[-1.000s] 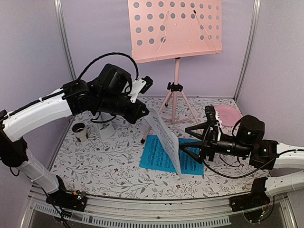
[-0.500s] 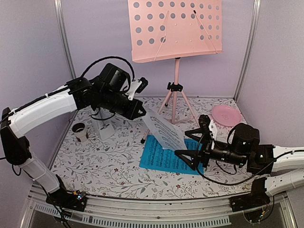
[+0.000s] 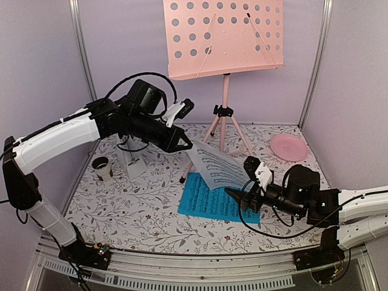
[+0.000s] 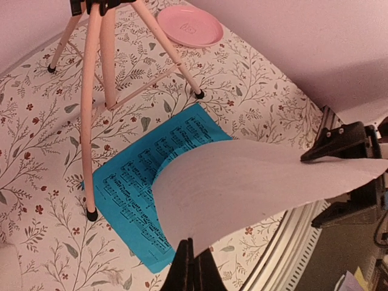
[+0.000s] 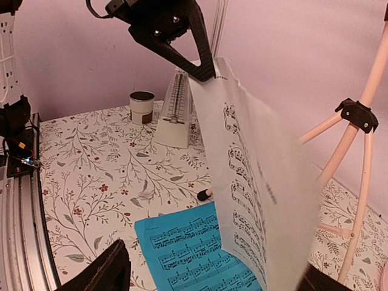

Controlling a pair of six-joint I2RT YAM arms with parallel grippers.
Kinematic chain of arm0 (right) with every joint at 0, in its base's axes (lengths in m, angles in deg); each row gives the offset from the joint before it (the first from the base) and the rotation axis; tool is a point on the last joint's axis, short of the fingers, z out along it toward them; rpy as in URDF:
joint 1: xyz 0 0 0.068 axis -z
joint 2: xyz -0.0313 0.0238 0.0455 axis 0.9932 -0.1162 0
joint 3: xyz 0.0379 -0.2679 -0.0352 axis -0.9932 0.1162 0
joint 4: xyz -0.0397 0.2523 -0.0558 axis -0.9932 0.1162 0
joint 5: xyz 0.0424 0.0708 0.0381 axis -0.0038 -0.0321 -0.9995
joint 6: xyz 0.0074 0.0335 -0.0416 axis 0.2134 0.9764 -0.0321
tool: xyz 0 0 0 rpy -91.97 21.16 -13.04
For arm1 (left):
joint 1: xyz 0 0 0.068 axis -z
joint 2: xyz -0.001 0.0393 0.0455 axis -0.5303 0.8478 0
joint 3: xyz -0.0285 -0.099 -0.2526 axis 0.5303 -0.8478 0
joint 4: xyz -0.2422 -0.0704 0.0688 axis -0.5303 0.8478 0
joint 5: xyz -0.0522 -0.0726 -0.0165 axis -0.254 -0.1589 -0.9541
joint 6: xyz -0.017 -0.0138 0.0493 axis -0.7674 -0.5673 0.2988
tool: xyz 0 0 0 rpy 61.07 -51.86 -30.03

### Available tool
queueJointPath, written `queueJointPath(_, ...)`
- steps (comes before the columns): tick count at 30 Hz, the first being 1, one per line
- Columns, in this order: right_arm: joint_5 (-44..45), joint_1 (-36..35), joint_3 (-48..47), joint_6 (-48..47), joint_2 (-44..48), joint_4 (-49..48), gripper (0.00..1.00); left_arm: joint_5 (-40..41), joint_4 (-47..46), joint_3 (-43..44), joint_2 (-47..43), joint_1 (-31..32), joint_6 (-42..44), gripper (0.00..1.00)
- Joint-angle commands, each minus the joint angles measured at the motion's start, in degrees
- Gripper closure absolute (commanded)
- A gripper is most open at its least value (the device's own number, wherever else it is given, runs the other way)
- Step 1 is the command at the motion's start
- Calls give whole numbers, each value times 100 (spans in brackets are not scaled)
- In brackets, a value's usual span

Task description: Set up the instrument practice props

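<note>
My left gripper [image 3: 183,143] [image 4: 191,244] is shut on the top corner of the white sheet of music [image 3: 218,169] [image 4: 254,182] [image 5: 260,182]. The sheet hangs slanted in the air above the bright blue sheet [image 3: 205,197] [image 4: 138,182] [image 5: 194,254], which lies flat on the floor. My right gripper [image 3: 237,195] [image 5: 212,262] is open, its fingers [image 5: 104,273] wide apart either side of the white sheet's lower edge and not pinching it. The pink music stand [image 3: 224,39] rises behind, its desk bare. The white metronome [image 5: 176,109] stands at the left.
A small white cup [image 3: 102,168] [image 5: 142,106] stands by the metronome near the left wall. A pink plate [image 3: 288,147] [image 4: 189,25] lies at the back right. The stand's tripod legs [image 4: 100,60] spread just behind the blue sheet. Walls close the left, back and right sides.
The white sheet has swung from hanging steeply to lying slanted toward the right. My right gripper has moved down near the sheet's lower edge, and its jaws have narrowed a little.
</note>
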Motion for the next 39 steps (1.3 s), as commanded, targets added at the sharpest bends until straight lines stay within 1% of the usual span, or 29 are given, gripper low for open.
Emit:
queueJointPath(1, 429, -19, -155, -310, -92, -368, 35, -417, -238, 91, -140, -50, 305, 100)
queueJointPath(8, 437, -2, -155, -530, 217, -419, 74, -456, -253, -18, -328, -52, 560, 100)
queueJointPath(11, 480, 19, -237, -536, 341, -252, 99, -291, -290, -75, -372, -62, 614, 100)
queueJointPath(12, 504, 36, -291, -517, 383, -148, 100, -184, -307, -85, -369, -59, 626, 100)
queueJointPath(13, 549, 53, -349, -499, 427, -49, 100, -40, -347, -101, -365, -63, 626, 90)
queueJointPath(14, 598, 89, -389, -447, 504, 38, 100, 78, -432, -163, -364, -75, 634, 77)
queueJointPath(15, 630, 165, -430, -340, 603, 131, 100, 189, -588, -312, -387, -99, 642, 57)
queueJointPath(16, 646, 238, -454, -255, 715, 226, 100, 322, -803, -484, -414, -134, 645, 42)
queueJointPath(17, 649, 332, -484, -117, 841, 332, 100, 415, -1020, -674, -436, -180, 686, 33)
queueJointPath(18, 667, 420, -530, -4, 950, 456, 100, 495, -1275, -869, -446, -217, 751, 28)
queueJointPath(19, 704, 493, -561, 186, 1066, 568, 100, 645, -1520, -1042, -445, -250, 804, 25)
queueJointPath(24, 807, 757, -581, 653, 1522, 957, 100, 847, -3176, -1795, -223, -478, 1235, 27)
queueJointPath(28, 983, 886, -605, 781, 1721, 1176, 100, 744, -4110, -1766, 391, -620, 1725, 29)
queueJointPath(33, 1228, 970, -641, 842, 1786, 1299, 100, 160, -4178, -900, 1673, -801, 1950, 37)
queueJointPath(37, 1242, 1021, -638, 842, 1779, 1304, 100, 16, -4187, -344, 2533, -917, 1995, 41)
queueJointPath(39, 1245, 1054, -650, 817, 1794, 1303, 100, -82, -4173, -174, 2763, -959, 2018, 45)
